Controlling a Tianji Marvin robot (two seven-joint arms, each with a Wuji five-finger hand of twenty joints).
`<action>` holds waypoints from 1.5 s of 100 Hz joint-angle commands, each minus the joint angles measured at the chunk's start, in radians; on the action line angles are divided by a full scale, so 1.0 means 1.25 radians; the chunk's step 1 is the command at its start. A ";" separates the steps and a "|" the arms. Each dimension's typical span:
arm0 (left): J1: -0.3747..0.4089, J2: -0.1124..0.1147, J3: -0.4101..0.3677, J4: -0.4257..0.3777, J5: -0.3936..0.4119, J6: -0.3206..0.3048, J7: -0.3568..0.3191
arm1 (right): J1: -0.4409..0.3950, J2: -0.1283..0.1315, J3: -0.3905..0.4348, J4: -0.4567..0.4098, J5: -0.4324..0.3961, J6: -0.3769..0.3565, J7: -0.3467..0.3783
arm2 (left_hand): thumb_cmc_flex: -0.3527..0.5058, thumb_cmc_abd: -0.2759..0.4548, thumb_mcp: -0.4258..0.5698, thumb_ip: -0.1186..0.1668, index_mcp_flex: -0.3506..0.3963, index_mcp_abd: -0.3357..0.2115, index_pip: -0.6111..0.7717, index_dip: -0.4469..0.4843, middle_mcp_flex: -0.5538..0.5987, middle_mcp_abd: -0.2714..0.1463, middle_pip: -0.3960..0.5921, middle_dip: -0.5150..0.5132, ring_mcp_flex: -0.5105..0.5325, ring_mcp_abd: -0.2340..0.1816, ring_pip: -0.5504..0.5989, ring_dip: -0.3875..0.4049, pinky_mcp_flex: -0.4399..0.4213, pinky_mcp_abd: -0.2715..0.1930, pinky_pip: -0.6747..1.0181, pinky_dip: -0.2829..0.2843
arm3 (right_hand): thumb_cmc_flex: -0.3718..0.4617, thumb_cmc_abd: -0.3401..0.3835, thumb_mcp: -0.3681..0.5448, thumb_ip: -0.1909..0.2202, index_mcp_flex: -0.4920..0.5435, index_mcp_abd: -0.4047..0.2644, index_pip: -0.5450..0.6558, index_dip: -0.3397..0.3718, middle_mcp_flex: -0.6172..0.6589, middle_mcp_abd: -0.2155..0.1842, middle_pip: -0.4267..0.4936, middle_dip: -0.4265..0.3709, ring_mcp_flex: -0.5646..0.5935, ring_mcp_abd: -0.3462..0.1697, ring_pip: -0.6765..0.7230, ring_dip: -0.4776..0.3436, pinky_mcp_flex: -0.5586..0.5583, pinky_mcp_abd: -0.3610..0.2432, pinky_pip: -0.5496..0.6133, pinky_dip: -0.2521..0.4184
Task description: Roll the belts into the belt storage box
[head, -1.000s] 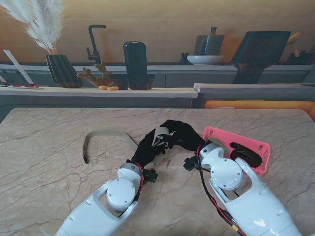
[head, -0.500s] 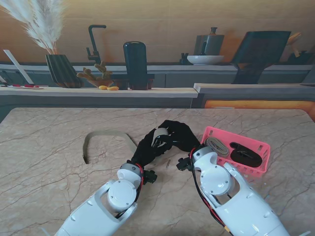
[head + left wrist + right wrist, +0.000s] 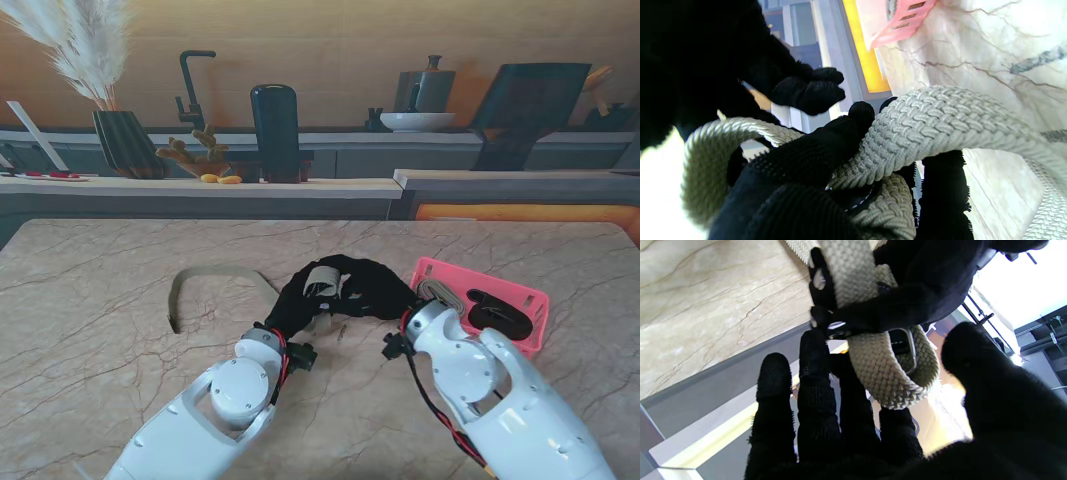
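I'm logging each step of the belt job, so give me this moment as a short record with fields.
belt in work: braided beige belt, partly coiled between both hands, its tail lying on the marble table
left hand: shut on the belt
right hand: at the coil, grip unclear
storage box: pink belt storage box, to the right of the hands
box contents: one beige roll, one black roll

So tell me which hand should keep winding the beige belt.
Probably the left hand: its fingers already hold the beige belt. The right hand is open beside the coil, nearer the pink box.
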 commanded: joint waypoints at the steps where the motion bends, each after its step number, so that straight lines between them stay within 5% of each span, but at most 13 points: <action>1: 0.005 0.000 -0.006 -0.014 -0.023 0.001 -0.012 | -0.006 0.016 0.020 -0.008 0.014 -0.004 0.003 | 0.028 0.000 0.139 0.060 0.047 -0.034 0.049 0.070 0.014 -0.031 0.079 0.034 0.050 -0.056 0.089 0.056 0.015 0.006 0.044 0.038 | -0.043 -0.031 -0.007 0.011 -0.036 -0.051 -0.007 0.020 -0.088 0.069 -0.082 -0.005 -0.045 -0.012 -0.019 -0.016 -0.024 -0.013 -0.029 0.037; 24: 0.007 0.019 -0.020 -0.023 -0.134 -0.013 -0.127 | 0.004 0.029 0.062 0.005 0.118 -0.039 0.098 | -0.043 -0.138 0.320 0.032 0.051 -0.053 0.045 0.107 0.034 -0.038 0.055 0.092 0.063 -0.049 0.109 0.139 0.013 0.005 0.051 0.076 | 0.078 -0.027 0.013 0.003 -0.132 -0.276 0.061 0.040 -0.127 0.047 -0.124 -0.009 -0.039 -0.024 -0.079 -0.051 -0.002 -0.027 -0.076 0.058; 42: -0.004 0.046 -0.022 -0.023 -0.177 -0.005 -0.254 | 0.030 0.040 0.071 0.020 0.203 -0.029 0.184 | -0.066 -0.169 0.360 0.037 0.030 -0.053 0.025 0.116 0.027 -0.046 0.032 0.132 0.061 -0.066 0.109 0.167 0.015 -0.005 0.051 0.064 | 0.144 -0.039 0.081 0.011 -0.154 -0.302 0.102 0.014 -0.118 0.040 -0.123 -0.013 -0.029 -0.033 -0.094 -0.054 0.012 -0.034 -0.089 0.059; 57: -0.016 0.064 -0.025 -0.020 -0.224 0.015 -0.354 | 0.056 0.057 0.071 0.030 0.248 -0.023 0.275 | -0.079 -0.182 0.366 0.038 0.023 -0.056 0.031 0.137 0.024 -0.047 0.008 0.156 0.052 -0.062 0.096 0.183 0.005 -0.009 0.043 0.069 | 0.140 -0.090 0.117 0.012 -0.227 -0.268 0.101 -0.004 -0.156 0.041 -0.132 -0.016 -0.044 -0.041 -0.099 -0.050 0.004 -0.045 -0.105 0.060; 73: -0.021 0.069 -0.025 -0.017 -0.241 0.019 -0.386 | 0.075 0.065 0.055 0.040 0.235 -0.039 0.300 | -0.082 -0.188 0.376 0.039 0.011 -0.066 0.058 0.225 0.020 -0.054 -0.017 0.177 0.047 -0.060 0.074 0.197 -0.001 -0.008 0.025 0.077 | 0.139 -0.090 0.119 0.007 -0.110 -0.213 0.140 0.005 -0.095 0.037 -0.099 -0.005 0.007 -0.062 -0.072 -0.040 0.052 -0.061 -0.086 0.065; 83: -0.025 0.074 -0.025 -0.018 -0.238 0.023 -0.405 | 0.087 0.064 0.038 0.051 0.252 -0.037 0.307 | -0.053 -0.133 0.342 0.071 -0.002 -0.072 0.070 0.261 -0.005 -0.062 0.004 0.158 0.041 -0.064 0.060 0.200 -0.001 0.000 0.014 0.055 | 0.141 -0.081 0.121 0.000 -0.040 -0.181 0.139 0.006 -0.044 0.020 -0.093 -0.007 0.029 -0.067 -0.062 -0.035 0.067 -0.064 -0.075 0.064; 91: -0.027 0.078 -0.025 -0.019 -0.240 0.024 -0.423 | 0.100 0.062 0.024 0.061 0.263 -0.036 0.310 | -0.025 -0.065 0.283 0.153 -0.008 -0.073 0.065 0.269 -0.030 -0.065 0.047 0.116 0.037 -0.071 0.055 0.199 0.000 0.007 0.013 0.036 | 0.140 -0.067 0.113 -0.006 -0.021 -0.159 0.118 -0.002 -0.032 0.017 -0.099 -0.010 0.030 -0.065 -0.062 -0.033 0.067 -0.063 -0.071 0.063; 94: -0.028 0.080 -0.024 -0.019 -0.241 0.025 -0.430 | 0.105 0.063 0.018 0.066 0.266 -0.037 0.313 | -0.018 -0.060 0.279 0.161 -0.013 -0.071 0.062 0.268 -0.038 -0.065 0.046 0.111 0.034 -0.073 0.051 0.197 -0.003 0.007 0.009 0.032 | 0.140 -0.062 0.112 -0.006 -0.021 -0.162 0.114 -0.003 -0.030 0.012 -0.100 -0.010 0.029 -0.065 -0.063 -0.033 0.065 -0.062 -0.071 0.062; 102: -0.033 0.084 -0.023 -0.018 -0.244 0.025 -0.452 | 0.122 0.064 0.004 0.077 0.269 -0.041 0.324 | 0.010 -0.069 0.292 0.082 -0.034 -0.067 0.038 0.245 -0.064 -0.066 0.039 0.096 0.029 -0.081 0.023 0.207 0.001 0.007 -0.006 0.017 | 0.144 -0.056 0.112 -0.007 -0.009 -0.172 0.111 -0.003 -0.011 0.000 -0.101 -0.011 0.028 -0.066 -0.062 -0.032 0.063 -0.060 -0.069 0.063; 114: -0.037 0.090 -0.024 -0.017 -0.255 0.026 -0.483 | 0.144 0.067 -0.017 0.093 0.273 -0.045 0.343 | 0.040 -0.073 0.279 0.044 -0.064 -0.055 0.004 0.216 -0.106 -0.062 0.015 0.075 0.013 -0.084 -0.016 0.219 -0.002 0.002 -0.031 0.006 | 0.147 -0.049 0.110 -0.008 0.060 -0.180 0.126 0.003 0.049 -0.026 -0.101 -0.009 0.027 -0.068 -0.055 -0.024 0.046 -0.047 -0.065 0.070; 122: -0.039 0.091 -0.025 -0.016 -0.262 0.027 -0.493 | 0.152 0.064 -0.029 0.103 0.273 -0.049 0.333 | 0.048 -0.071 0.273 0.034 -0.073 -0.049 -0.007 0.204 -0.118 -0.061 0.006 0.066 0.009 -0.085 -0.036 0.225 -0.004 -0.002 -0.040 0.004 | 0.157 -0.044 0.111 -0.011 0.154 -0.202 0.155 0.016 0.120 -0.039 -0.088 0.003 0.036 -0.077 -0.031 -0.007 0.047 -0.038 -0.055 0.081; 129: -0.038 0.090 -0.028 -0.016 -0.271 0.029 -0.497 | 0.156 0.060 -0.038 0.112 0.273 -0.056 0.319 | 0.051 -0.068 0.267 0.029 -0.074 -0.042 -0.011 0.198 -0.122 -0.058 0.004 0.063 0.007 -0.084 -0.044 0.230 -0.005 -0.003 -0.045 0.004 | 0.192 -0.062 0.075 -0.076 0.214 -0.242 0.264 -0.055 0.193 -0.051 -0.072 0.026 0.045 -0.085 -0.010 0.012 0.044 -0.029 -0.053 0.092; 150: -0.031 0.084 -0.034 -0.016 -0.288 0.037 -0.481 | 0.163 0.051 -0.062 0.137 0.250 -0.091 0.264 | 0.056 -0.054 0.250 0.026 -0.077 -0.036 -0.017 0.186 -0.123 -0.056 0.001 0.059 0.011 -0.083 -0.058 0.237 -0.005 -0.007 -0.049 0.007 | 0.220 -0.112 0.089 -0.086 0.318 -0.302 0.415 -0.107 0.335 -0.065 -0.039 0.095 0.075 -0.096 0.082 0.058 0.057 -0.023 -0.033 0.095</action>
